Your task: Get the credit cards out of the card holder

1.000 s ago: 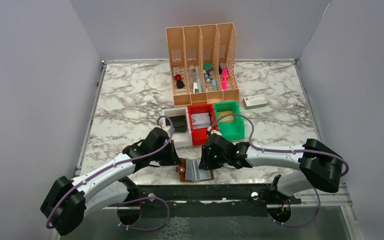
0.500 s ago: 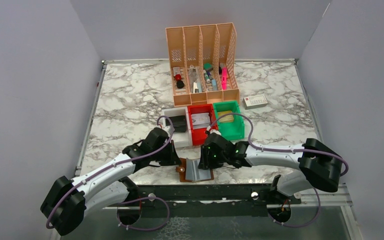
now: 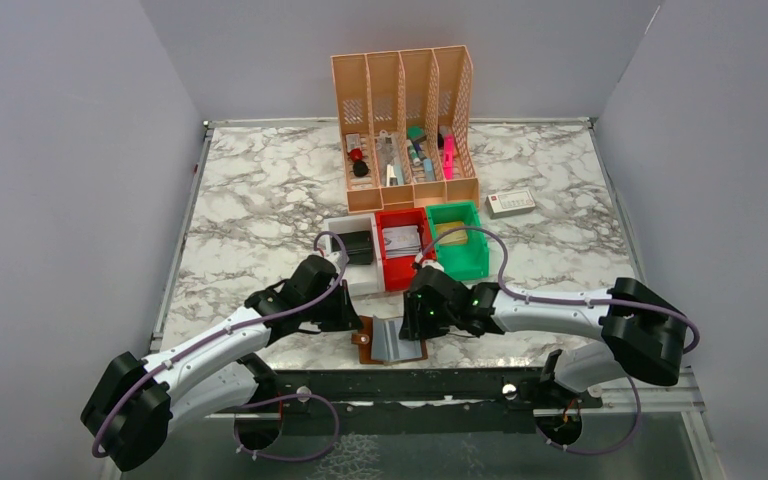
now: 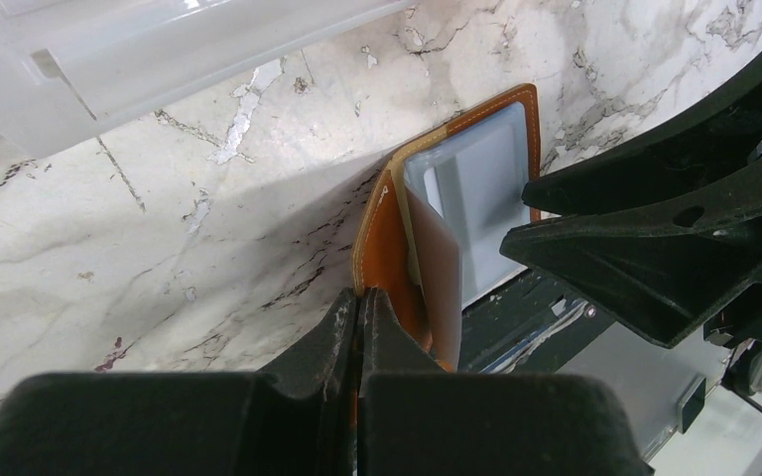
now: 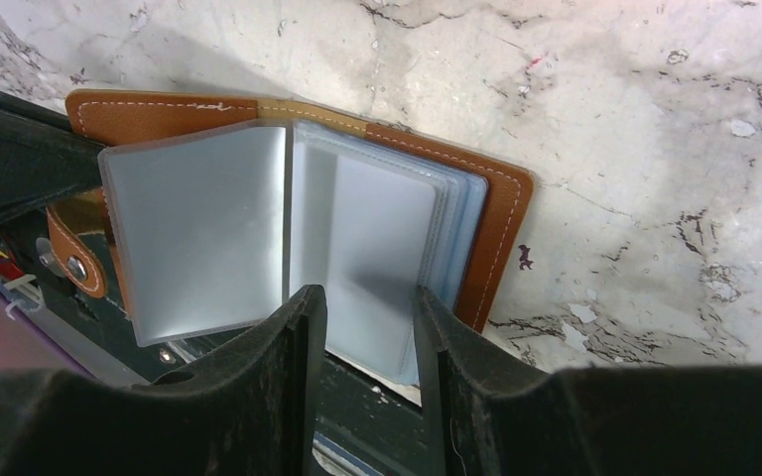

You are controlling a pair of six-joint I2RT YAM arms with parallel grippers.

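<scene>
Nothing moved: left pincer (image 4: pixel 359 305) still pinches card holder (image 4: pixel 381 234)

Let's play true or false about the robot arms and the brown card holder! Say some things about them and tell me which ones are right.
1. The card holder lies open at the near edge of the table. True.
2. The left gripper pinches the card holder's brown cover. True.
3. The right gripper is shut tight. False: its fingers are apart, above the clear sleeves.
4. The green bin sits left of the red bin. False: it sits right of it.
</scene>
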